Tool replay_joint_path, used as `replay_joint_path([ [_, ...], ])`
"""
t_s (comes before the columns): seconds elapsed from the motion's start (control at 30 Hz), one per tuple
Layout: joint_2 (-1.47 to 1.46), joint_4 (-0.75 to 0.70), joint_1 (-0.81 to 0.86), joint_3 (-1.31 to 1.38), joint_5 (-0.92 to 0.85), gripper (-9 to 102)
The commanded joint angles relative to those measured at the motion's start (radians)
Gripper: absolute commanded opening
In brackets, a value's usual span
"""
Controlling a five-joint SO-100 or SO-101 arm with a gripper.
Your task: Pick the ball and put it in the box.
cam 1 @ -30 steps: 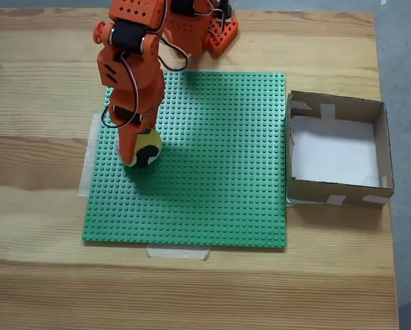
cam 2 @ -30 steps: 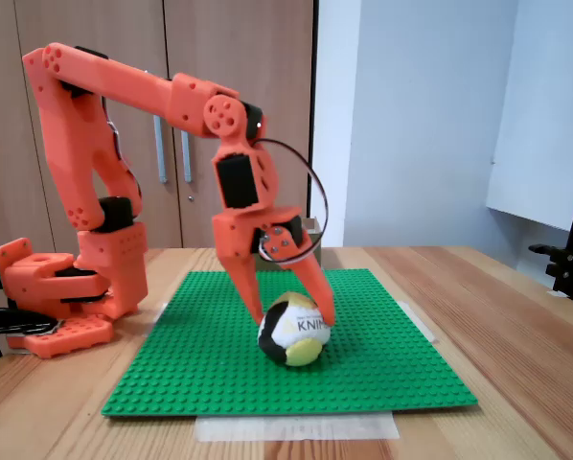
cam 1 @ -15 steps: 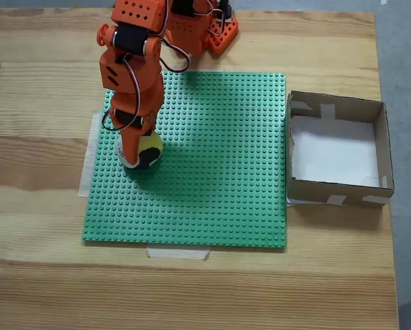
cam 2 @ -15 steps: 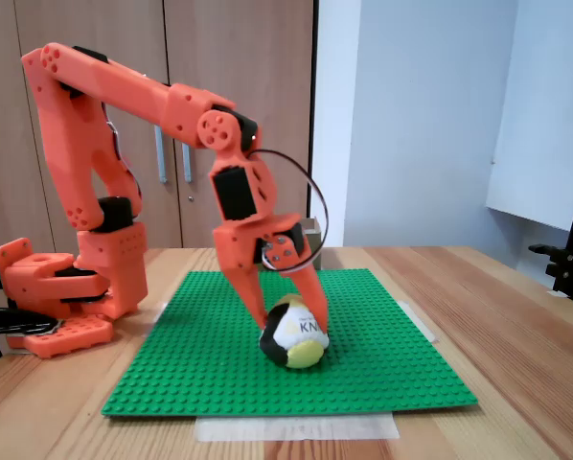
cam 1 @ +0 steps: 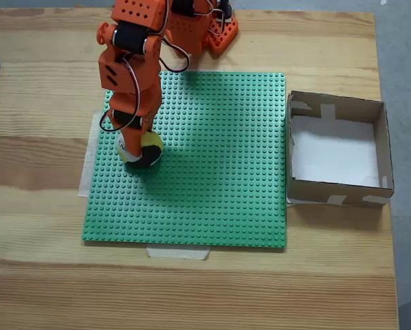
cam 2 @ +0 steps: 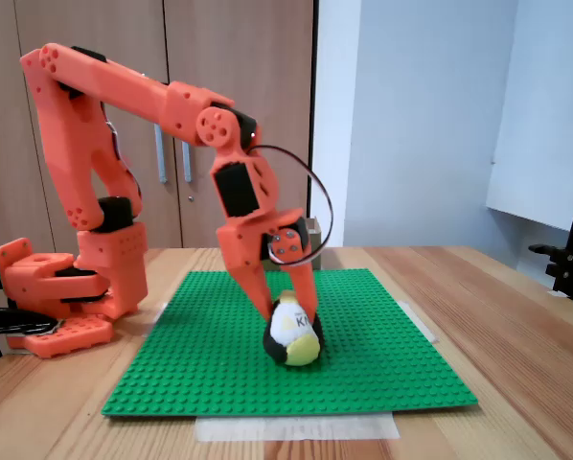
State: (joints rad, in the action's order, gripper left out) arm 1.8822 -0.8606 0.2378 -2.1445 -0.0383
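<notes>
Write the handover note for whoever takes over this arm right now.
Gripper: shut on the ball, fingers squeezing it from both sides.
Ball: resting on the green studded mat, near its left edge in the top-down fixed view.
Box: on the table right of the mat, nothing in it.
Done: the ball is gripped.
Left: lift it, carry it over the box, release.
</notes>
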Motion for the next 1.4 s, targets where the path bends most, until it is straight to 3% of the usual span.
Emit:
replay_joint_path([
  [0.0,0.043,-0.005,0.0,0.058,-0.011,11],
  [0.57,0.192,-0.08,-0.063,0.114,0.003,8],
  [1.37,0.195,-0.31,-0.278,0.414,0.106,4],
])
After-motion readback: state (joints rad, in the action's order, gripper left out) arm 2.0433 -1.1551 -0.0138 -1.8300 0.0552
